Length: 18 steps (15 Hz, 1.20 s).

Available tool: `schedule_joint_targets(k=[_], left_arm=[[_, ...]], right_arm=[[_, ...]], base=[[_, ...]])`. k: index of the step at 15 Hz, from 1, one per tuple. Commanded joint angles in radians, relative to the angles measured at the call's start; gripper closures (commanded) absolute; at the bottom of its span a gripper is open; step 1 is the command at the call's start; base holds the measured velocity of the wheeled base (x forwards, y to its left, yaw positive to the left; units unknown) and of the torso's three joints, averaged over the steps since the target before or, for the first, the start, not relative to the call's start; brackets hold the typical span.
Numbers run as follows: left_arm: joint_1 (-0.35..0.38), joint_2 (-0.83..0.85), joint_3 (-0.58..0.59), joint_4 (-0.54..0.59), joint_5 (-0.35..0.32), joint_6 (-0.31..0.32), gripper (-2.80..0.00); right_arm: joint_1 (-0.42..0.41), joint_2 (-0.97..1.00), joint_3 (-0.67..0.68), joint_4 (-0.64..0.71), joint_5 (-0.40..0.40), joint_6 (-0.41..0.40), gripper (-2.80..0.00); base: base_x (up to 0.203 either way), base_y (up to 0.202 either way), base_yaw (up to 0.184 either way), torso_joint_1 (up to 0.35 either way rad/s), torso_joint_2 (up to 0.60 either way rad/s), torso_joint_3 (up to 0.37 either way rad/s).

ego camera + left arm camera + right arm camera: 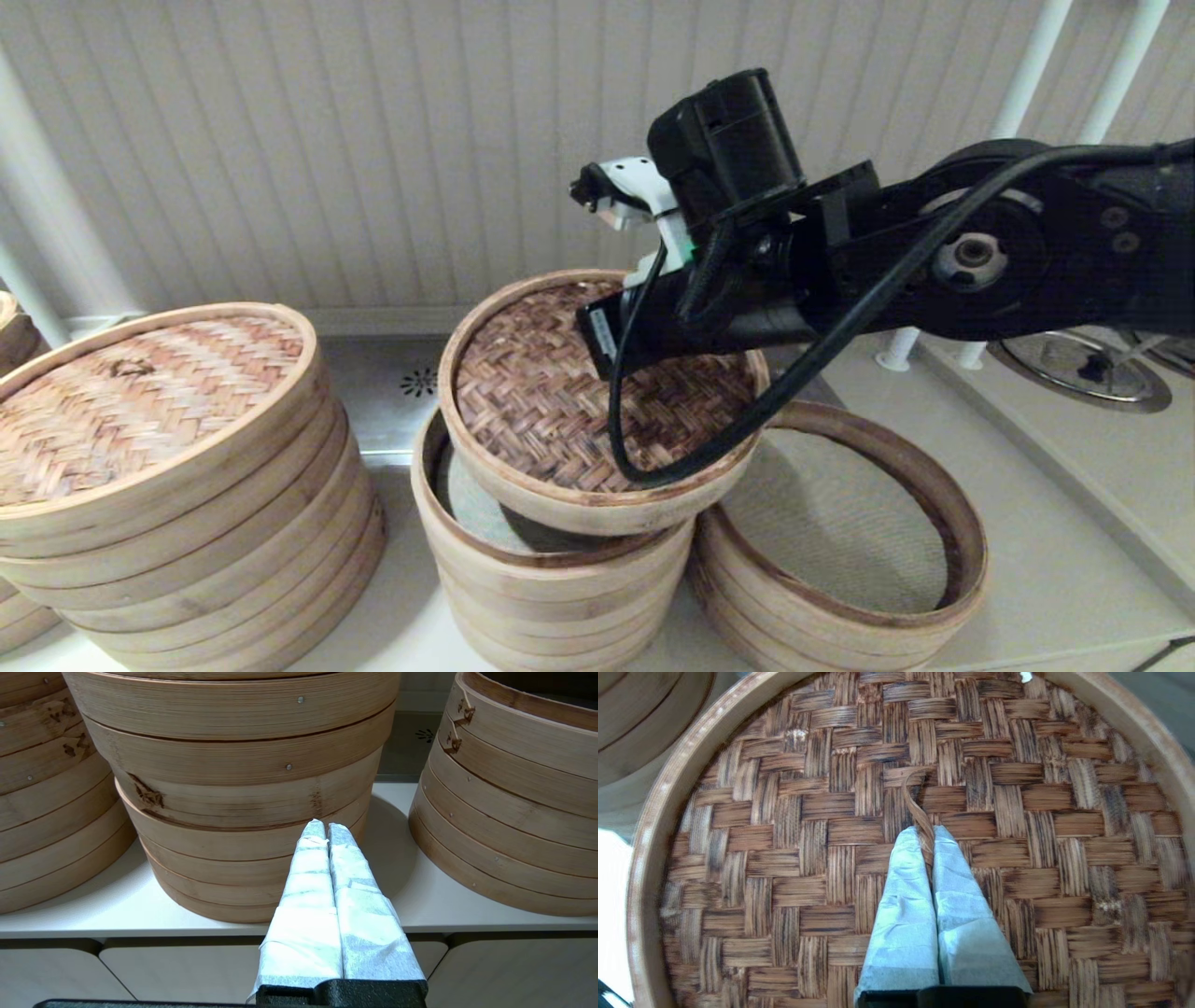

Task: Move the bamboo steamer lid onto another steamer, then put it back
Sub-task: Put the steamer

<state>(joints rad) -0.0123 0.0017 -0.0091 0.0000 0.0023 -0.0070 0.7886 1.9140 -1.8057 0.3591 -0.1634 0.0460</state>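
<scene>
Pinching the bamboo steamer lid [541, 411] by its thin centre strand, your clenched right end effector [928, 833] carries something light, stiff, prone to swing.

Dark brown herringbone-woven bamboo steamer lid [551, 411] in pale hoop, grey-beige mesh in another steamer [840, 523], white-wrapped right gripper [924, 833]

surface: pale counter [1055, 560] | on it: four bamboo steamer stacks [551, 588]

Black right arm [934, 252], looping black cable [653, 448], white-wrapped jaws.
</scene>
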Motion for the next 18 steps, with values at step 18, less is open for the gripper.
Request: schedule_joint_targets(k=[18], left_arm=[[0.000,0.000,0.000,0.000,0.001,-0.002,0.00]], right_arm=[[-0.490,-0.443,0.654,-0.169,0.122,0.001,0.00]], base=[[0.000,0.000,0.000,0.000,0.00,0.000]])
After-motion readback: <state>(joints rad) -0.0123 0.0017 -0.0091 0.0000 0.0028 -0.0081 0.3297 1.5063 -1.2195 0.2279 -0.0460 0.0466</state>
